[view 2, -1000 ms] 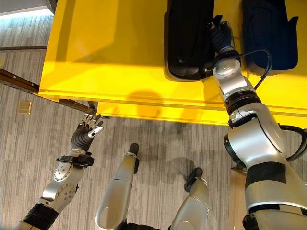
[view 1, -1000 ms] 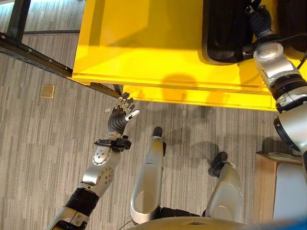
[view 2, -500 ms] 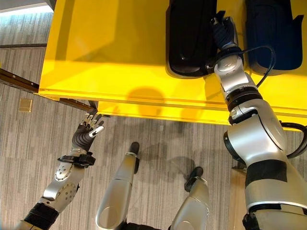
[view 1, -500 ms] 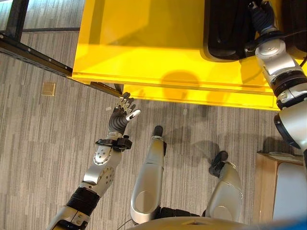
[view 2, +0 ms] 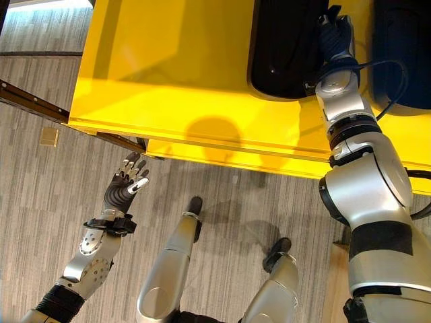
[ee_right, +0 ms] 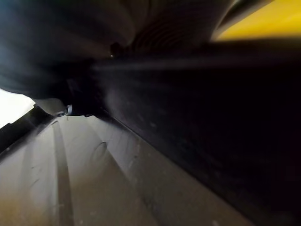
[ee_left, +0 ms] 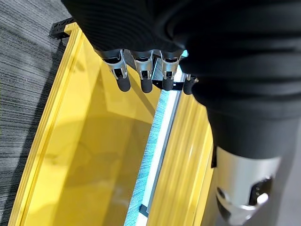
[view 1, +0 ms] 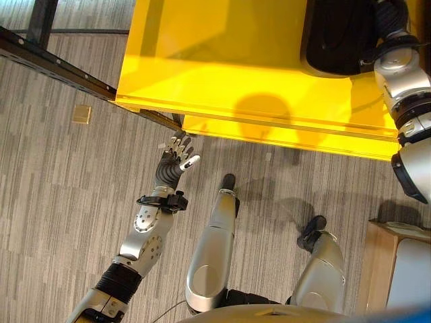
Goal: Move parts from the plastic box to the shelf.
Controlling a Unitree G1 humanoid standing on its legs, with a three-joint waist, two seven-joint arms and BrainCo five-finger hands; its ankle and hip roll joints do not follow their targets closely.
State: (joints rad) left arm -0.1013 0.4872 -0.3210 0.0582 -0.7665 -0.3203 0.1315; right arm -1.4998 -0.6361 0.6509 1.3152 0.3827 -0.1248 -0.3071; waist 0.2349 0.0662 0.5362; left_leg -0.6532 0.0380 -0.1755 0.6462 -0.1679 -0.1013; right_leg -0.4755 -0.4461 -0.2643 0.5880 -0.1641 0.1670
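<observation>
Floor [view 1: 54,188]: grey striped carpet, spread below and to the left of the yellow shelf.
Yellow shelf [view 2: 182,74]: large flat surface with a ribbed rim along its near edge; chosen landmark for the entries below.
Dark rail [view 1: 60,64]: black metal bar, running aslant from the far left to the yellow shelf's near-left corner.
Left black part [view 2: 283,47]: broad dark moulded piece with a rounded near end, lying on the yellow shelf toward its right side.
Right dark part [view 2: 404,60]: second dark moulded piece, on the yellow shelf, just right of the first, with the right arm between them.
Pale wooden furniture [view 1: 394,269]: light-coloured edge at the near right, well apart from the yellow shelf.
Right robot hand [view 2: 335,37]: reaching over the yellow shelf, set against the right edge of the left black part; fingers hidden against the dark part, so grip cannot be told.
Left robot hand [view 1: 174,158]: held over the floor just short of the yellow shelf's near-left corner, fingers straight and spread, thumb apart, nothing held.
Floor plate [view 1: 82,114]: small tan square set in the floor, left of the yellow shelf.
</observation>
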